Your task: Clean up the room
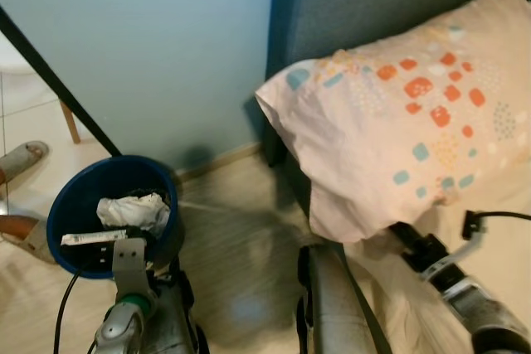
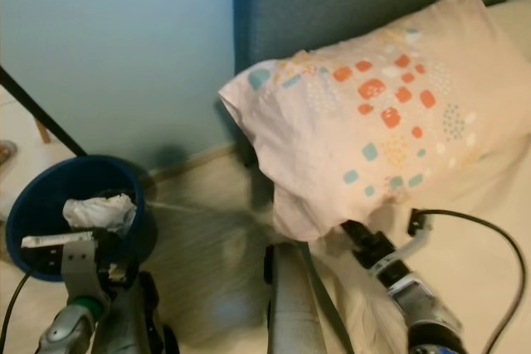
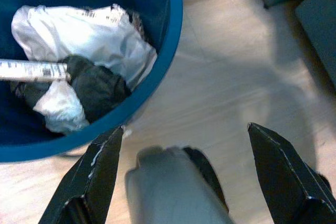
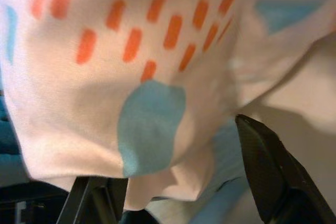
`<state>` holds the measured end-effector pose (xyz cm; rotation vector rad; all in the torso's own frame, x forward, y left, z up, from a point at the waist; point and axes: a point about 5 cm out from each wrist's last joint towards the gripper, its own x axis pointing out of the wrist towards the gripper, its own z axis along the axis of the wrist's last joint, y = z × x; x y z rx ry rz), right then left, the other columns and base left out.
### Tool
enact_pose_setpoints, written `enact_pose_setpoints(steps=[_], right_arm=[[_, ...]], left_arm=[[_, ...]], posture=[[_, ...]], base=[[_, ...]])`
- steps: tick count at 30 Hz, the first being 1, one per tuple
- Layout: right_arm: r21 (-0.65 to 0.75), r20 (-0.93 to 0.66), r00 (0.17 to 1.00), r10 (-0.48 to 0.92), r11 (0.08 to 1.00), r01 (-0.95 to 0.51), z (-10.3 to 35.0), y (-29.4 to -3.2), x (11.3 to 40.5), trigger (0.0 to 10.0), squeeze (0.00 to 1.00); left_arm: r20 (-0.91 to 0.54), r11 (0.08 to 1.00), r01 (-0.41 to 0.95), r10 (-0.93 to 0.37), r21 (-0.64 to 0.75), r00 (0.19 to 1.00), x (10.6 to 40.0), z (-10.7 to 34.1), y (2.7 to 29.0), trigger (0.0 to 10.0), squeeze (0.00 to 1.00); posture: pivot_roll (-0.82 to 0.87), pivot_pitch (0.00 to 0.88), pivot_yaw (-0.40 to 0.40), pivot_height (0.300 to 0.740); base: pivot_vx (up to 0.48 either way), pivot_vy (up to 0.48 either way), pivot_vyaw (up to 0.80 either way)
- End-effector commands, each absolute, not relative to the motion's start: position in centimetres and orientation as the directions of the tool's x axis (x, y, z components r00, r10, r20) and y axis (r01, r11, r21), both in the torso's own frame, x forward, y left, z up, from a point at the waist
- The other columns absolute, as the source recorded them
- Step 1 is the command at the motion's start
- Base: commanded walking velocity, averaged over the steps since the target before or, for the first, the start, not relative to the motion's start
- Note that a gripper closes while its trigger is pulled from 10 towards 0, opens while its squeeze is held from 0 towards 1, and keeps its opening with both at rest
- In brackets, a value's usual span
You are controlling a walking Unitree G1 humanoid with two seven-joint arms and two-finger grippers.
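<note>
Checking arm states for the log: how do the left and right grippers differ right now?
1. The left gripper hangs beside the blue bin over the floor; the right gripper is at the pillow on the bed.
2. The left gripper's fingers have nothing between them; the right gripper's fingers straddle the pillow's lower edge, not closed on it.
Shared: both sets of fingers are spread open.
</note>
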<state>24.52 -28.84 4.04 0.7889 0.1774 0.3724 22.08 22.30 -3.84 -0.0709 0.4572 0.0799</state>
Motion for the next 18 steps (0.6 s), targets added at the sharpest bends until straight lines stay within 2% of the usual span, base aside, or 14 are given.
enact_pose_setpoints(steps=[1,5,13,15,16,18], right_arm=[[0.698,-0.016,0.905,0.426,0.652,-0.295,4.4,-29.1,24.0,10.0,0.00],[0.649,-0.049,0.783,0.621,0.615,-0.447,6.4,-29.5,21.4,10.0,0.00],[0.673,0.024,0.754,0.656,0.547,-0.497,8.5,-30.1,19.7,10.0,0.00],[0.679,0.044,0.768,0.639,0.545,-0.492,8.8,-30.3,19.8,10.0,0.00],[0.680,0.068,0.841,0.537,0.591,-0.433,8.8,-30.8,20.9,10.0,0.00],[0.677,0.071,0.868,0.491,0.616,-0.404,8.6,-31.0,21.4,10.0,0.00]], left_arm=[[-0.482,0.995,-0.086,0.049,-0.055,0.875,20.9,-4.7,22.0,10.0,0.00],[-0.507,0.998,-0.035,0.001,-0.058,0.862,20.5,-5.1,21.3,10.0,0.00],[-0.519,0.998,-0.016,-0.015,-0.056,0.855,20.3,-5.4,21.0,10.0,0.00],[-0.520,0.998,-0.013,-0.018,-0.056,0.854,20.2,-5.4,21.0,10.0,0.00],[-0.522,0.998,-0.012,-0.020,-0.057,0.853,20.2,-5.4,21.0,10.0,0.00],[-0.522,0.998,-0.012,-0.020,-0.057,0.852,20.2,-5.4,21.0,10.0,0.00]], posture=[[-0.13,0.201,0.021,0.560],[-0.15,0.197,0.016,0.560],[-0.16,0.194,0.012,0.560],[-0.16,0.194,0.012,0.560],[-0.16,0.193,0.011,0.560],[-0.16,0.193,0.011,0.560]], base=[[0.000,0.000,0.00],[0.000,0.000,0.00],[0.000,0.000,0.00],[0.000,0.000,0.00],[0.000,0.000,0.00],[0.000,0.000,0.00]])
